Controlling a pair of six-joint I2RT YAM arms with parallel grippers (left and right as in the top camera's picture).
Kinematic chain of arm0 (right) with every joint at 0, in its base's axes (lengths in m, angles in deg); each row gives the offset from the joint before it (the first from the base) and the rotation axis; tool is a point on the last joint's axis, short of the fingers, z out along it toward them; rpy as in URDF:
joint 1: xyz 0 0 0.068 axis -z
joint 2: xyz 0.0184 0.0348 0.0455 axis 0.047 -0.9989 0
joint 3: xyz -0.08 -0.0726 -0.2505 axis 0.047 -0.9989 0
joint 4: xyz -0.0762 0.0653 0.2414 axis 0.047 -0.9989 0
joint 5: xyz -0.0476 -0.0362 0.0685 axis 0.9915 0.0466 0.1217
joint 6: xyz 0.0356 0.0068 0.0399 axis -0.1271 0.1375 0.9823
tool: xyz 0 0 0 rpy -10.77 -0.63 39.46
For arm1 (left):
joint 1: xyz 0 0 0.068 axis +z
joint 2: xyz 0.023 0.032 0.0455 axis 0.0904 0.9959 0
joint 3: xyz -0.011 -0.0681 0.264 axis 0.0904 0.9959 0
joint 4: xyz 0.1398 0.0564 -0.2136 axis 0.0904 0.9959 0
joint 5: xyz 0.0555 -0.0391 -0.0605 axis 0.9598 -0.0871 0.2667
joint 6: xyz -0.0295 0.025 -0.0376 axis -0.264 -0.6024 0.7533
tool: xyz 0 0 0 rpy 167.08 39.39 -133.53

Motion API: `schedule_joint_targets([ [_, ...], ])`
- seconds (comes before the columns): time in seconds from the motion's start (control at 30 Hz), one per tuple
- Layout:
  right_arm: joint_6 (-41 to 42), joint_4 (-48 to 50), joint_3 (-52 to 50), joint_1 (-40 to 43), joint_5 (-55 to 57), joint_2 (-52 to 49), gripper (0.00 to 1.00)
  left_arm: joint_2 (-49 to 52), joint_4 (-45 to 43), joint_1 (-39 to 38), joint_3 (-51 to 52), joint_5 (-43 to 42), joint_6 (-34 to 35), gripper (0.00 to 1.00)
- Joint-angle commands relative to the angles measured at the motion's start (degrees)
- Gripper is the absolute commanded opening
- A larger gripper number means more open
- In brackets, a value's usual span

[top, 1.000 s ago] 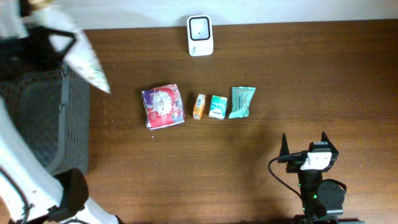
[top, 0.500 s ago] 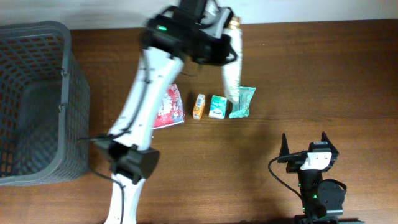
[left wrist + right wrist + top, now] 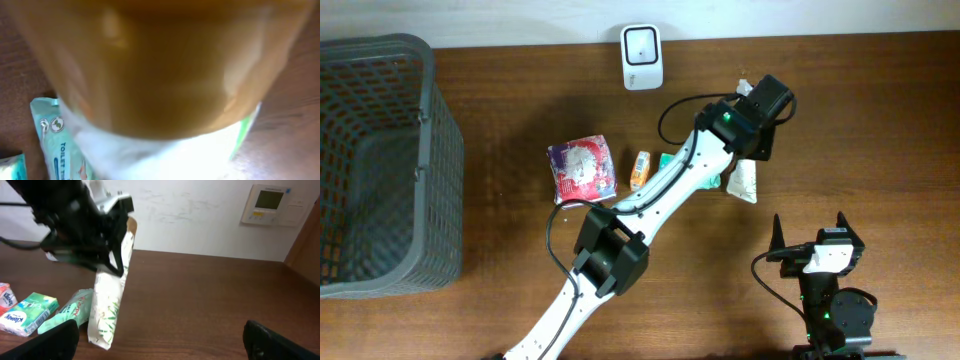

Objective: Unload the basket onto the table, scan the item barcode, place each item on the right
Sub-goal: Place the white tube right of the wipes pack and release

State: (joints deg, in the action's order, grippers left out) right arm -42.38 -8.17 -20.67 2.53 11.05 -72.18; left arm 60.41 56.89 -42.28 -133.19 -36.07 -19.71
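Desk stock as you had it at this moment:

- White pouch (image 3: pixel 742 181), green leaf print, brown top: clenched in your left jaws near its upper end. It hung lengthwise and slightly tilted, right of the middle of the desk. Its lower end came down just beside the teal toilet-tissue pack (image 3: pixel 67 311); whether it touched the desk, you could not tell. The left wrist view gave only a brown blur with the white-and-green body below it.
- Left arm (image 3: pixel 665 190): stretched from the near edge diagonally across the row of goods, covering part of it.
- Barcode scanner (image 3: pixel 642 57): white, at the far edge — left of the pouch and well apart from it.
- Row at mid-desk, left to right: red-and-purple packet (image 3: pixel 582 171), small orange box (image 3: pixel 640 170), green tissue pack (image 3: pixel 27 312), then the teal pack.
- Grey mesh basket (image 3: pixel 440 200): at the left edge.
- Right jaws: released, spread wide, nothing between them — near the near right corner.
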Motion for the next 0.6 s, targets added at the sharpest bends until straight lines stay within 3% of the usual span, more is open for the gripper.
schedule_joint_targets([
  [0.0,-0.2,-0.1,-0.5,-0.1,0.7,0.4,0.98,3.1,-1.6,0.2,-0.6,1.4,0.5,0.19],
  [0.17,-0.2,-0.1,-0.5,-0.1,0.7,0.4,0.98,3.7,-2.8,0.3,-0.6,1.4,0.5,0.45],
  [0.27,-0.2,-0.1,-0.5,-0.1,0.7,0.4,0.99,2.6,-1.6,0.5,-1.7,1.2,0.5,0.45],
  [0.57,-0.2,-0.1,-0.5,-0.1,0.7,0.4,0.98,-16.5,12.4,6.0,-3.7,1.4,-14.2,0.52],
])
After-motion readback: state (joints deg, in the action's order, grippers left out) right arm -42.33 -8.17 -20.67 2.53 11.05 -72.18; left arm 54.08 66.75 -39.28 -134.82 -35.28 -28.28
